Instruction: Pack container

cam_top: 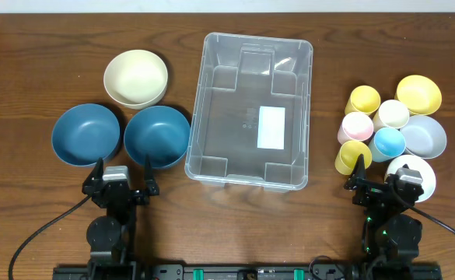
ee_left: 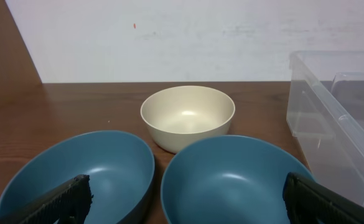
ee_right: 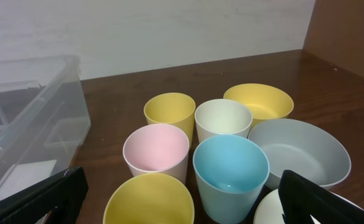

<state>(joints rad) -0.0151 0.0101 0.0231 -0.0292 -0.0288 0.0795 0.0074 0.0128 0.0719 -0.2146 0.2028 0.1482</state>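
The clear plastic container (cam_top: 250, 109) stands in the middle of the table with only its white label (cam_top: 271, 127) inside. Left of it are a cream bowl (cam_top: 136, 77) and two blue bowls (cam_top: 85, 134) (cam_top: 157, 137). Right of it is a cluster of cups: two yellow (cam_top: 363, 99) (cam_top: 352, 156), a pink (cam_top: 356, 127), a cream (cam_top: 393, 113) and a light blue (cam_top: 388, 143). With them are yellow (cam_top: 418, 94), grey (cam_top: 424, 136) and white (cam_top: 411, 174) bowls. My left gripper (cam_top: 122, 181) is open and empty near the blue bowls. My right gripper (cam_top: 383, 187) is open and empty by the front cups.
The container's corner shows at the right of the left wrist view (ee_left: 337, 106) and at the left of the right wrist view (ee_right: 26, 118). A white wall runs behind the table's far edge. Both arm bases sit at the table's front edge.
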